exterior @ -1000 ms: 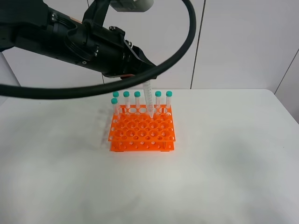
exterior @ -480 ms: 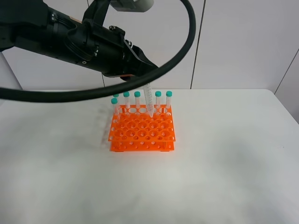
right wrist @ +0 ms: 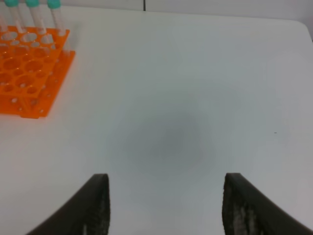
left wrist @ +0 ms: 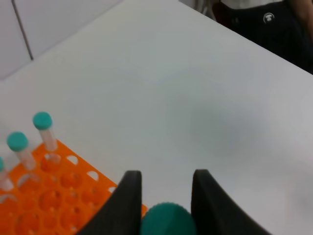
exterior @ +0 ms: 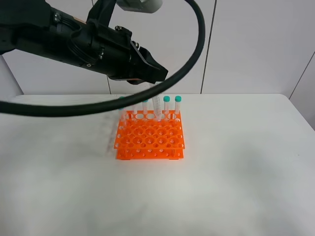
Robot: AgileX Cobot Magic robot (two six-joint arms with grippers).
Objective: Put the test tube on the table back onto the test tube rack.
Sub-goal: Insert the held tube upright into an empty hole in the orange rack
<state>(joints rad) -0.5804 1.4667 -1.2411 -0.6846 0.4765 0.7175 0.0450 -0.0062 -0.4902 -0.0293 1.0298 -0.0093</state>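
Observation:
The test tube (exterior: 156, 104) hangs upright from my left gripper (exterior: 154, 81), which is shut on its teal cap (left wrist: 167, 220). The tube's conical tip sits at a back-row hole of the orange test tube rack (exterior: 150, 138), which stands on the white table (exterior: 236, 167). Other teal-capped tubes (exterior: 167, 100) stand in the same back row; the arm and its cable hide some of them. In the left wrist view the black fingers (left wrist: 128, 198) flank the cap above the rack (left wrist: 49, 200). My right gripper (right wrist: 166, 208) is open over bare table with nothing between its fingers.
The thick black cable (exterior: 197, 39) loops over the rack's back. A white panelled wall (exterior: 246, 44) rises behind the table. In the right wrist view the rack (right wrist: 29, 68) lies off to one side of the gripper.
My left arm has stayed at about the same height, keeping the held tube at the rack's back row. Its cable now covers more of the standing tubes' caps. The right gripper has not moved.

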